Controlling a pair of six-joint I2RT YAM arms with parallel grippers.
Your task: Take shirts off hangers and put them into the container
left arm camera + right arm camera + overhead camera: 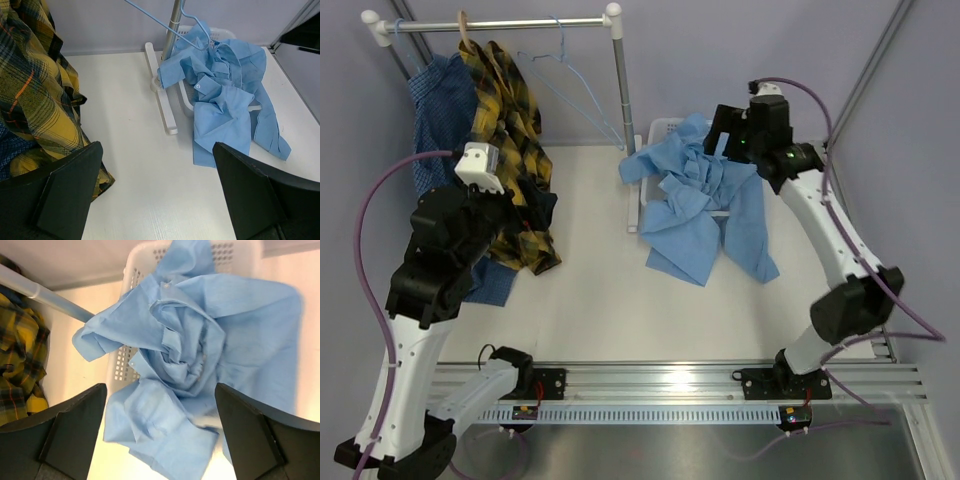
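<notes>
From above, we see the light blue shirt (705, 205) heaped over the white container (663, 127), spilling onto the table (590, 290). In the left wrist view the left gripper (157, 160) gapes wide and empty beside the plaid shirt (35, 100). In the right wrist view the right gripper (160, 395) hangs spread wide above the blue shirt, gripping nothing.

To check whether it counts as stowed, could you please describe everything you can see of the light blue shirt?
The light blue shirt is plain, thin woven cloth, and a small white button shows on one fold. It is crumpled in a loose heap. It lies over the white basket, covering most of it, while a sleeve and the tail spill over the rim onto the table. The open right gripper hovers above it, apparently clear of the cloth.
</notes>
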